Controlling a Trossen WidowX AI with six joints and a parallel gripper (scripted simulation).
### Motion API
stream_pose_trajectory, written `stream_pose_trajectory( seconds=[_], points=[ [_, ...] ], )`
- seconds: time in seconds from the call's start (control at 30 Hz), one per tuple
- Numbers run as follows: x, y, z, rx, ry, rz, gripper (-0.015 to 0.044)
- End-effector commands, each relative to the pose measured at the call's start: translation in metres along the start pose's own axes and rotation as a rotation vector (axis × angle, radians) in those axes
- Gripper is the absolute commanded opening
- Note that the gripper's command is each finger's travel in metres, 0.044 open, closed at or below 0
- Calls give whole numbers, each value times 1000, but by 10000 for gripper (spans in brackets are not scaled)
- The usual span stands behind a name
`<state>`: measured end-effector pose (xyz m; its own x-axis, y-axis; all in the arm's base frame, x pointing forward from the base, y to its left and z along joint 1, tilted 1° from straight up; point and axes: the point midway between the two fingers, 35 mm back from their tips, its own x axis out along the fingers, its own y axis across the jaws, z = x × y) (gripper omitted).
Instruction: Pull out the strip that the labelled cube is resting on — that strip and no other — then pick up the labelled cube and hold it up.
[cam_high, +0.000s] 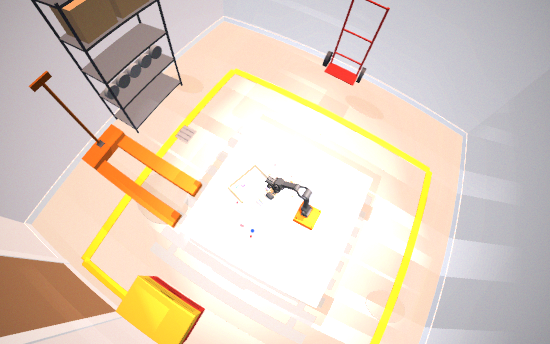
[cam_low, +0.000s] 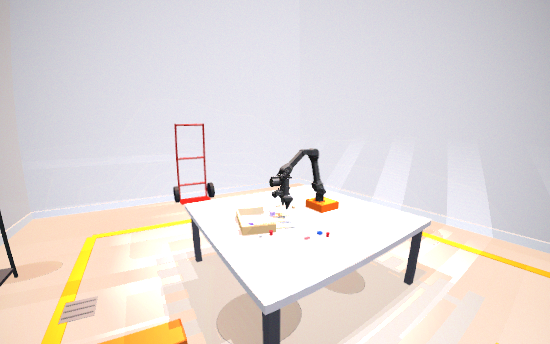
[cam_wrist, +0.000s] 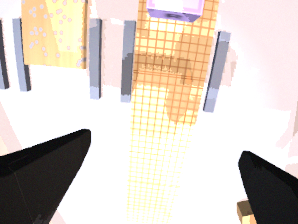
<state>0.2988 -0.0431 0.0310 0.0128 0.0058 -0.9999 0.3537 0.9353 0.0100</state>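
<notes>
Above table (cam_high: 280, 250) (cam_low: 320, 260), gripper (cam_high: 270, 189) (cam_low: 286, 204) (cam_wrist: 166, 147) released, empty. Gridded strip (cam_wrist: 170, 90) runs between rails; skewed pull could jam it, topple purple cube (cam_wrist: 175, 11).

1. The place looks like a workshop or a small warehouse bay.
2. Storage and haulage gear: 1 metal shelf rack (cam_high: 109, 82) with cardboard boxes, 1 orange pallet jack (cam_high: 145, 182), and 1 red hand truck (cam_high: 371, 42) (cam_low: 191, 158) with 2 black wheels.
3. Yellow floor tape (cam_high: 325, 114) (cam_low: 75, 280) marks out a work area.
4. Inside it, 1 table (cam_high: 280, 250) (cam_low: 300, 270) carries 1 robot arm (cam_high: 288, 185) (cam_low: 315, 170) on an orange base (cam_high: 312, 226) (cam_low: 327, 208).
5. Plain pale walls (cam_high: 505, 50) (cam_low: 150, 75) enclose the room.
</notes>
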Motion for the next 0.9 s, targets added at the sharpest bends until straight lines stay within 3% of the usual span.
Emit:
stream_pose_trajectory(
  seconds=[0.0,0.73,0.87],
  points=[
    [-3,1,15,-6,-3,2,440],
    [-15,6,87,-6,-8,2,440],
    [-11,6,87,-6,-8,2,335]
  ],
)
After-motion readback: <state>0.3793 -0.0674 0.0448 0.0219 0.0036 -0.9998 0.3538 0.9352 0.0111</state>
